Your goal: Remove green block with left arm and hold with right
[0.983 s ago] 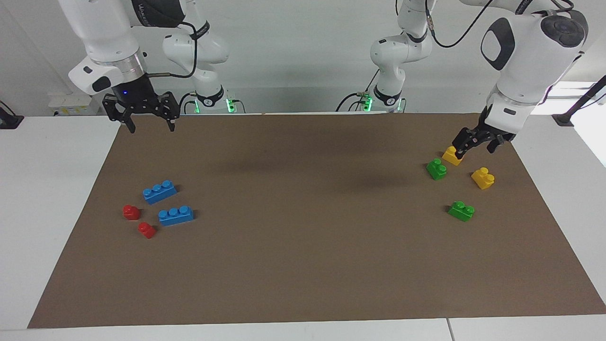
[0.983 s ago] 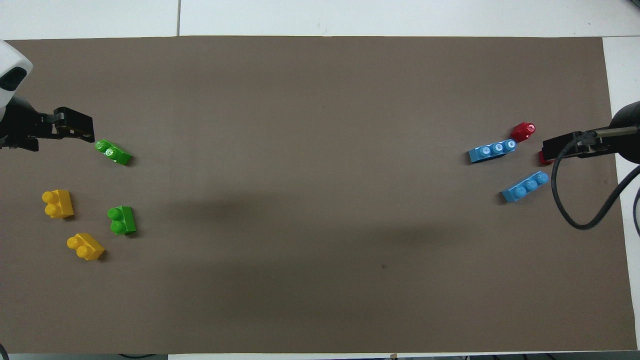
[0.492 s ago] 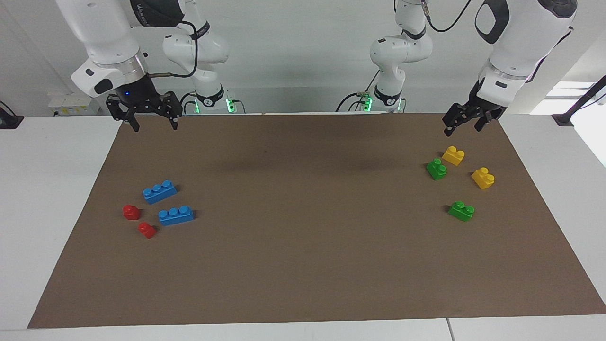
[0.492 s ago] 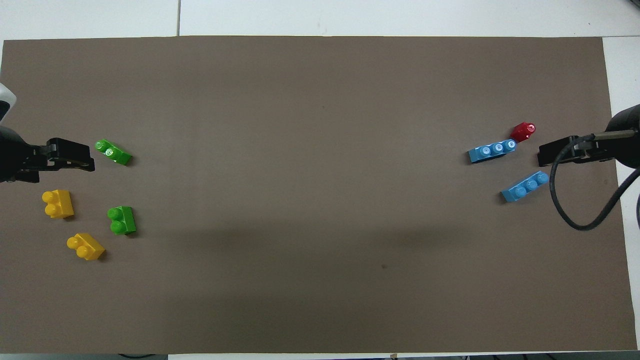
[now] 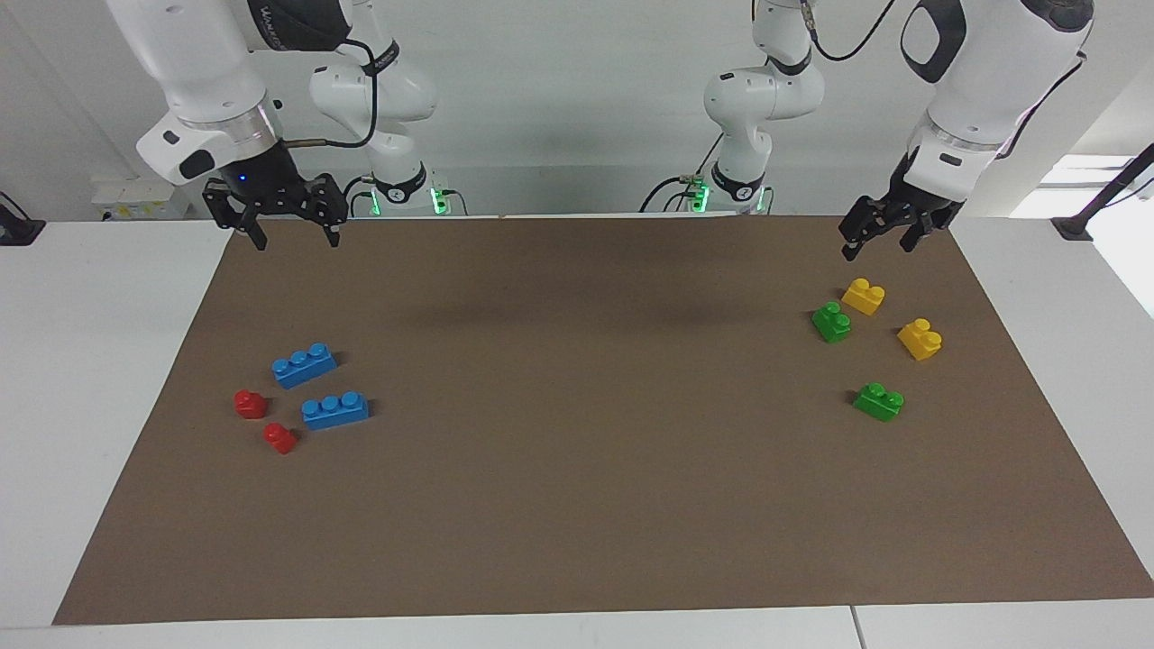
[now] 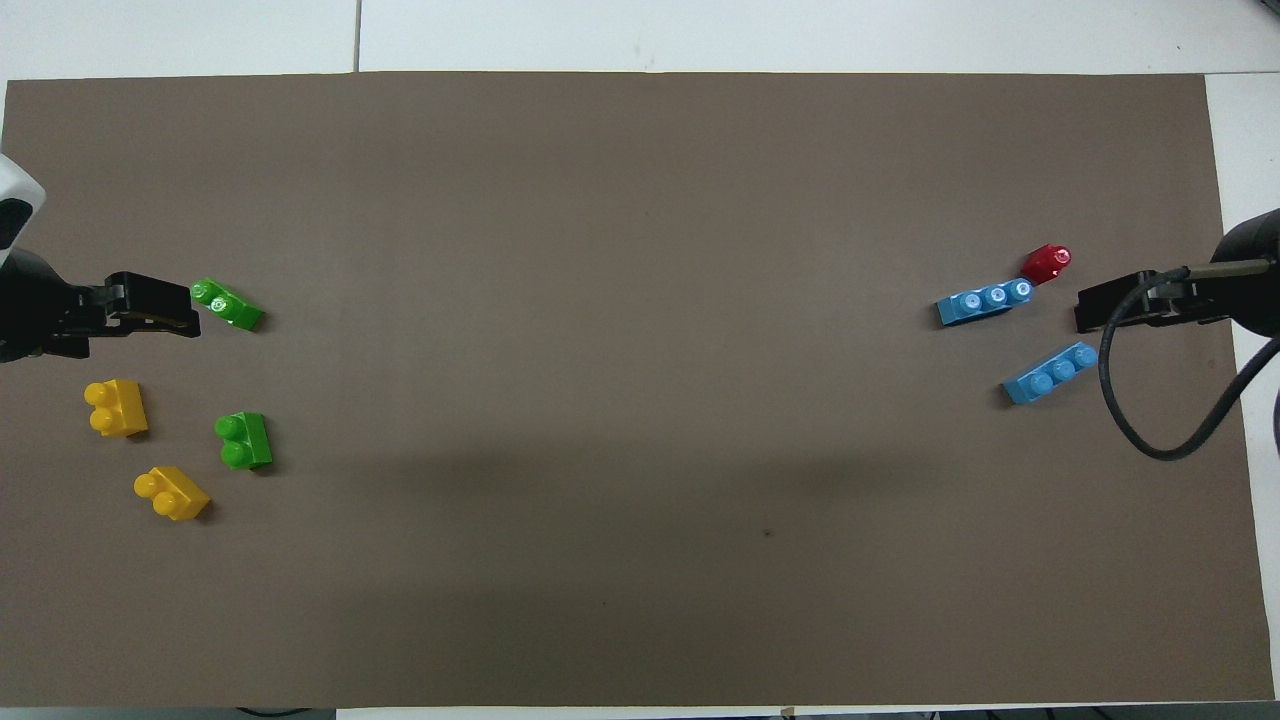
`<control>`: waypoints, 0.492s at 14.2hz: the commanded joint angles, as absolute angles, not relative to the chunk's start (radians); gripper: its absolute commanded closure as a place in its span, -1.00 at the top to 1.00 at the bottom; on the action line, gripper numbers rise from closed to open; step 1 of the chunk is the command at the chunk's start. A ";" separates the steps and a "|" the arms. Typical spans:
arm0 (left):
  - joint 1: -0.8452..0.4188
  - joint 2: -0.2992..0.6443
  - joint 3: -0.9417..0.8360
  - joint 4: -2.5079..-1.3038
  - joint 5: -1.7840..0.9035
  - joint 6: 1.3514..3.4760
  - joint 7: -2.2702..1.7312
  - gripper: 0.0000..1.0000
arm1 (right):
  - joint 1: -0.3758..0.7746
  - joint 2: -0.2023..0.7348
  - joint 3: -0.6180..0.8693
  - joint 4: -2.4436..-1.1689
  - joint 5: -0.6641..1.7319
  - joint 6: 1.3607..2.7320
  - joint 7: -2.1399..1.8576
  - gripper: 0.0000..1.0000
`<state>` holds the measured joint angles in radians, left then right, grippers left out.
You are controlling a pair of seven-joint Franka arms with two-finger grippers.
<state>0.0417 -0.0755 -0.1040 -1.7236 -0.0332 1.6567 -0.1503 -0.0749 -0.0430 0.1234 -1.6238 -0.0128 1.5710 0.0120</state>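
Observation:
Two green blocks lie on the brown mat at the left arm's end. One green block (image 5: 831, 322) (image 6: 243, 440) sits beside a yellow block (image 5: 863, 296) (image 6: 172, 492). The other green block (image 5: 879, 401) (image 6: 227, 303) lies farther from the robots. My left gripper (image 5: 877, 245) (image 6: 150, 305) is open and empty, raised over the mat by this cluster, touching nothing. My right gripper (image 5: 294, 238) (image 6: 1100, 305) is open and empty, raised over the right arm's end of the mat, and waits.
A second yellow block (image 5: 920, 339) (image 6: 116, 407) lies by the green ones. Two blue blocks (image 5: 304, 365) (image 5: 334, 410) and two red blocks (image 5: 250, 403) (image 5: 279, 438) lie at the right arm's end. The brown mat (image 5: 577, 505) covers the white table.
My left gripper has drawn back toward the robots, empty. My right gripper shifted slightly. No block has moved.

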 commanded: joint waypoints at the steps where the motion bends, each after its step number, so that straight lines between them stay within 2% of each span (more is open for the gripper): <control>1: 0.020 -0.100 -0.080 -1.756 -0.041 1.681 -0.129 1.00 | -0.089 -0.044 0.130 -1.618 0.008 1.552 0.028 1.00; 7: 0.035 -0.100 -0.081 -1.756 -0.017 1.687 -0.068 1.00 | -0.089 -0.044 0.130 -1.618 0.008 1.555 0.044 1.00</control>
